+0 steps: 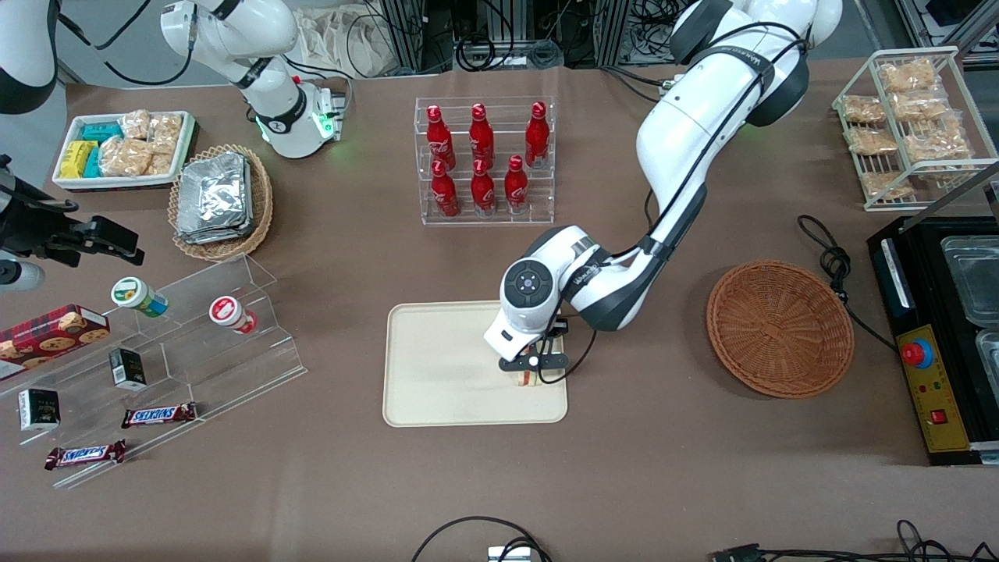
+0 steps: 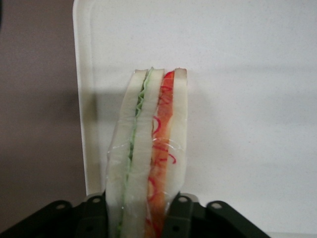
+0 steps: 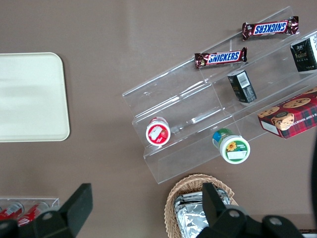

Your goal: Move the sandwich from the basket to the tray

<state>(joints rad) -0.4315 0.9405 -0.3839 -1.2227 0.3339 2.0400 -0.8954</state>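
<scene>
You see the sandwich, a plastic-wrapped wedge of pale bread with green and red-orange filling stripes, standing on edge on the cream tray, near the tray's corner toward the working arm's end. The reddish-brown wicker basket sits well apart from it.

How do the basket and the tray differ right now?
The basket is round, reddish-brown wicker; the tray is flat, rectangular and cream. The basket holds nothing; over the tray, the hand grips the sandwich. Both lie on the brown table.
</scene>
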